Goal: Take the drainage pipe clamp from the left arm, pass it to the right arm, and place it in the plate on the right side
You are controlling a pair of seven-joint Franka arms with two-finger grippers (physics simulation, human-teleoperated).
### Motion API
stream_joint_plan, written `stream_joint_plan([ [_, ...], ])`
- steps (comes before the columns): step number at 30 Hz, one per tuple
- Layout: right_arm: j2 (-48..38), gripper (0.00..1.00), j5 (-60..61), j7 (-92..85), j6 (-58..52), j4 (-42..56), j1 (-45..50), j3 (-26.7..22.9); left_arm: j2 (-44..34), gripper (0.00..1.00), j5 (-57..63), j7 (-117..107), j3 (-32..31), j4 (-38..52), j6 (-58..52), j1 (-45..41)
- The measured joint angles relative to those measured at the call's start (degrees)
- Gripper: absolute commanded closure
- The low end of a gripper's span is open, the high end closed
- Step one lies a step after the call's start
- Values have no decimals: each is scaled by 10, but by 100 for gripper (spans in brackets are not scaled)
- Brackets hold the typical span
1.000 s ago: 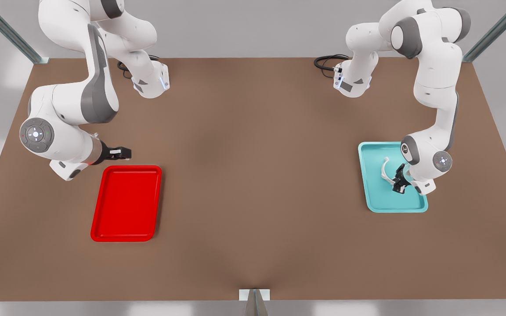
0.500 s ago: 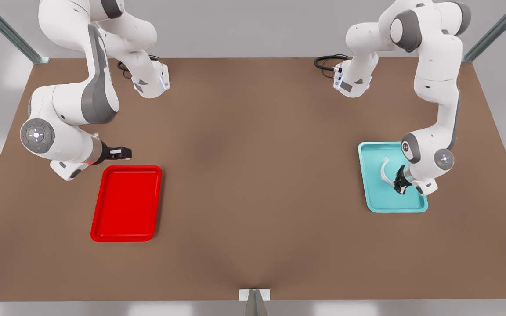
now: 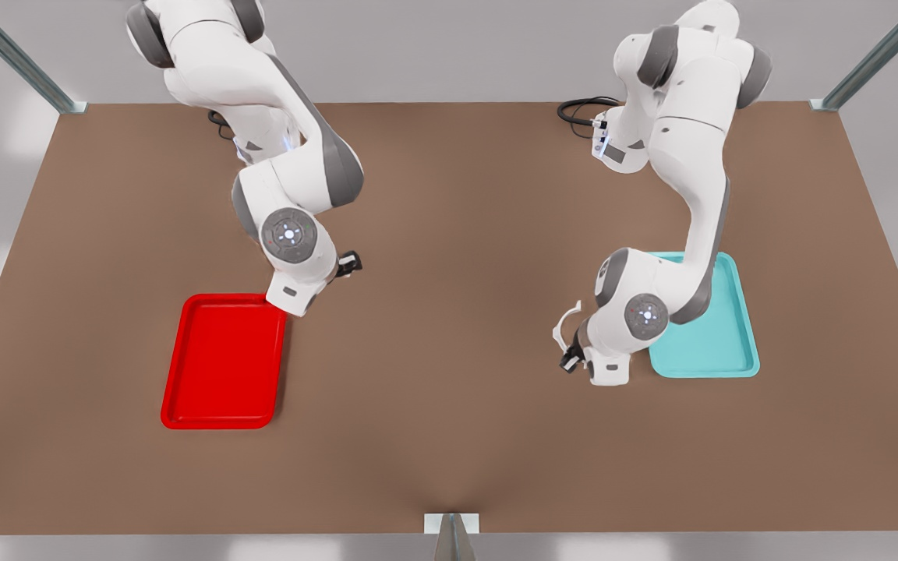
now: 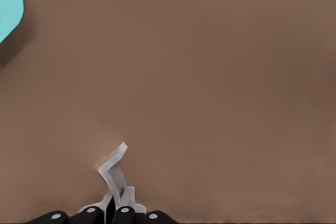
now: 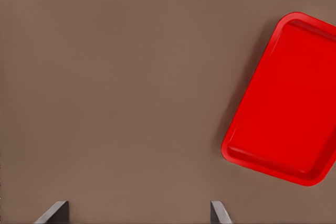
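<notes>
The drainage pipe clamp point(image 3: 563, 322) is a thin white arc held off the table, just outside the teal tray on the side toward the middle. My left gripper point(image 3: 571, 355), on the arm at the front view's right, is shut on its lower end. The left wrist view shows the clamp point(image 4: 114, 172) sticking out from between the fingers of that gripper point(image 4: 112, 211) over bare brown table. My right gripper point(image 3: 349, 263) hovers past the far corner of the red plate point(image 3: 223, 360), toward the centre. In the right wrist view its fingers point(image 5: 55, 213) stand wide open, with the plate point(image 5: 286, 98) off to one side.
The teal tray point(image 3: 733, 343) lies at the front view's right, partly behind the left arm, and its corner point(image 4: 8, 9) shows in the left wrist view. Black cables point(image 3: 580, 109) lie at the table's far edge. Brown tabletop point(image 3: 449, 312) stretches between the two grippers.
The left gripper has lifted the clamp out of the teal tray and carried it toward the middle. The right arm has swung from beside the red plate toward the table's centre.
</notes>
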Motion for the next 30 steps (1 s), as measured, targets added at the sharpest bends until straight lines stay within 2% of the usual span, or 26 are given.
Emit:
stream_joint_plan([
  [4, 16, 0, 3, 41, 46, -14, 50, 0, 117, 79, 0, -83, -16, 173, -69, -37],
  [10, 46, 0, 14, 123, 148, -44, 106, 0, 157, 79, -1, -221, -51, 244, -82, -89],
  [18, 79, 0, 25, 217, 264, -56, 120, 1, 170, 79, -2, -359, -54, 261, -60, -110],
  [30, 104, 0, 24, 296, 330, -56, 119, 1, 170, 79, -2, -479, -64, 261, -43, -114],
])
